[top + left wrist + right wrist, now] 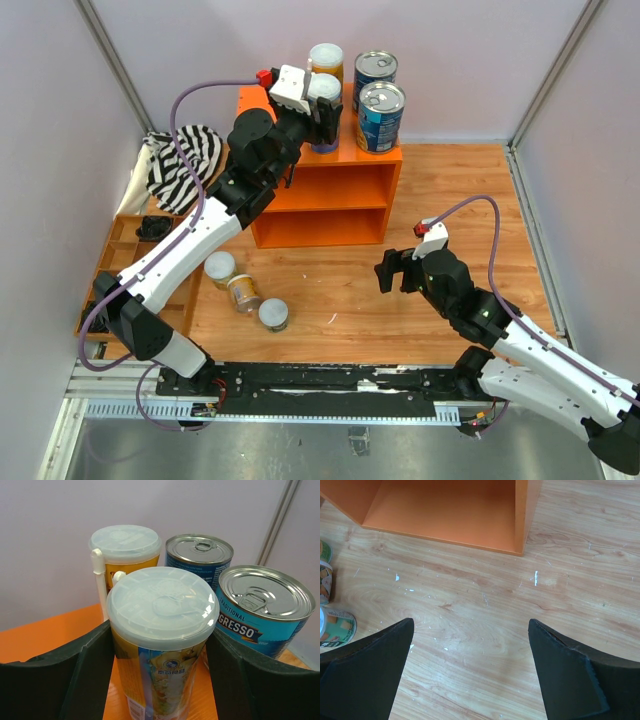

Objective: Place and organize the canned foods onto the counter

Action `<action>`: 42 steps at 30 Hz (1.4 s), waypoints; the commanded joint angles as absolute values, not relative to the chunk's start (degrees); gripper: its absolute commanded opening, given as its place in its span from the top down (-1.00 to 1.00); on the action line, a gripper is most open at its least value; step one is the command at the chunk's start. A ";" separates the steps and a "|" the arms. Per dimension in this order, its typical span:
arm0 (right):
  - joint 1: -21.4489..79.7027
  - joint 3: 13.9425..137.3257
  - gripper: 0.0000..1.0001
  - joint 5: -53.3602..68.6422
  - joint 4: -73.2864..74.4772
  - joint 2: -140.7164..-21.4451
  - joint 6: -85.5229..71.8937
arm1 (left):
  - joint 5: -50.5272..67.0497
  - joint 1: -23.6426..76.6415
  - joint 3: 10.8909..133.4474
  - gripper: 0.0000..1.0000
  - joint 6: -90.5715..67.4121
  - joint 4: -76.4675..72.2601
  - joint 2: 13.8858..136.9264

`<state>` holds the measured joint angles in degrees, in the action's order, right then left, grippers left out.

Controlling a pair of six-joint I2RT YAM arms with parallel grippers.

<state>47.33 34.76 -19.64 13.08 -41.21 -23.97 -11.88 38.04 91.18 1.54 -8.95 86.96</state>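
Viewing top cam: L gripper (324,112) clamps tall can (323,88), upright on counter (330,190) top, beside second tall can (326,60) and two blue cans (381,115). Three small cans (243,292) sit on table (450,200), near L arm. R gripper (393,272) hangs spread over table. L wrist cam: fingers (60,680) press tall can's (162,630) sides. R wrist cam: fingers (365,675) wide apart; counter (445,510) opening ahead.

Both arms are showing white shells over black joints: left arm (185,250), right arm (540,350). A purple cable (185,105) is running along each, ending in a red plug (264,77) near the wrist. The left wrist is wearing a white block (293,88). I'm reading the fingers (365,680) as matte black wedges. Both bases are sitting on a black rail (330,380).
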 commanded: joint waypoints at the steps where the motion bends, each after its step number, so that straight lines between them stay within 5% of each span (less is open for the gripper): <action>1: 46.26 35.06 -0.95 -19.65 11.86 -40.85 -24.58 | -11.62 37.93 91.73 -0.41 1.98 -11.83 86.84; 14: 46.29 35.23 -0.95 -19.44 12.22 -40.54 -24.91 | -11.60 37.97 91.93 -0.64 2.08 -10.99 85.36; 19: 46.21 35.19 -0.95 -19.28 12.39 -40.43 -24.98 | -11.44 37.97 92.01 -0.90 2.02 -10.88 84.78; 33: 46.25 35.50 -0.94 -19.17 12.85 -40.19 -25.06 | -14.81 38.10 91.66 -0.98 0.17 -11.85 78.92; 42: 46.27 34.80 -0.94 -18.74 13.18 -39.41 -25.48 | -31.85 43.47 82.16 -0.95 -3.22 -4.61 64.95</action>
<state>47.33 34.76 -19.51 13.17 -39.79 -24.10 -21.23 40.60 85.80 -0.16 -8.84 70.43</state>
